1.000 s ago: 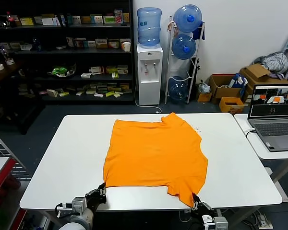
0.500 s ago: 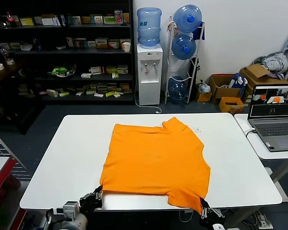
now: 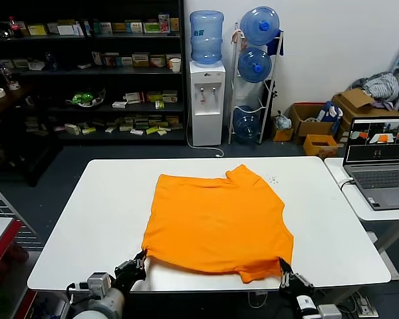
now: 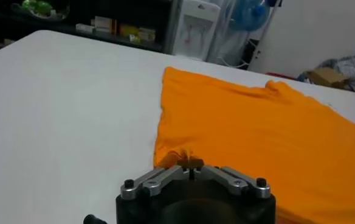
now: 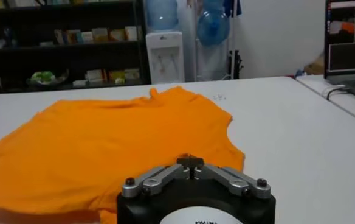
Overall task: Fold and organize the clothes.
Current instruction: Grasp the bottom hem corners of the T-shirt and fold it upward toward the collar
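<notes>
The clothes, one bright orange T-shirt [image 3: 216, 222], lie spread flat on the white table [image 3: 100, 219], hem toward the left and collar at the right. My left gripper [image 3: 141, 258] is shut on the shirt's near left hem corner; the left wrist view shows the orange cloth [image 4: 256, 134] bunched between its jaws [image 4: 191, 164]. My right gripper [image 3: 284, 264] is shut on the near right part, by the sleeve, and its wrist view shows the shirt [image 5: 117, 140] stretching away from the pinched jaws [image 5: 190, 163]. No lettering shows on the upper side.
An open laptop [image 3: 379, 163] sits on a side table at the right. A water dispenser [image 3: 206, 100] and a bottle rack [image 3: 256, 73] stand behind the table, with shelves [image 3: 86, 73] at the back left and cardboard boxes [image 3: 312, 126] at the back right.
Both grippers dipped toward the near edge with the shirt, then rose again. The shirt's near edge now sags in a curve, and its right corner has been drawn outward to the right.
</notes>
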`<state>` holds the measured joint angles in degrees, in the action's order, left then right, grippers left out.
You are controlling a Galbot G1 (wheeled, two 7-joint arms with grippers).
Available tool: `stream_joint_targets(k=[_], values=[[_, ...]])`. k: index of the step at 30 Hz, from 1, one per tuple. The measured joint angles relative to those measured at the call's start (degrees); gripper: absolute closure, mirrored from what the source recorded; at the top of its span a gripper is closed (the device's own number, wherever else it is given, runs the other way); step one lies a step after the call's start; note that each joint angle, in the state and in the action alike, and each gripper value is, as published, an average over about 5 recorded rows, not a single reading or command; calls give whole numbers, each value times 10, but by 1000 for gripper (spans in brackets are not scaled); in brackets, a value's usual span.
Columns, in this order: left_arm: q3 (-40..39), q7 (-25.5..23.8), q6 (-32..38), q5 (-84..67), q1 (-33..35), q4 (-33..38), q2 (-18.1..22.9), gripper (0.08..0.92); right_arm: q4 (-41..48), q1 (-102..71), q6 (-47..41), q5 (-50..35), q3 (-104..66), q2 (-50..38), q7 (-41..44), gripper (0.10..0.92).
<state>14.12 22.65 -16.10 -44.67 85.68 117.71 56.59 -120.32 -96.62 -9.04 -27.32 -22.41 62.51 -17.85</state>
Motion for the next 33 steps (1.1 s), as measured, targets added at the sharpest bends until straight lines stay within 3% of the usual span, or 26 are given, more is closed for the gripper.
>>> stream_joint_targets(k=[22, 27, 33], values=[[-75, 3, 14, -24, -220, -155, 30, 906, 174, 283, -26, -52, 122, -20, -38, 888], [-84, 3, 14, -20, -246, -180, 35, 867, 190, 304, -33, -53, 139, -18, -40, 766], [-84, 7, 9, -12, -258, -194, 36, 702, 200, 314, -35, -49, 141, -19, -37, 593]])
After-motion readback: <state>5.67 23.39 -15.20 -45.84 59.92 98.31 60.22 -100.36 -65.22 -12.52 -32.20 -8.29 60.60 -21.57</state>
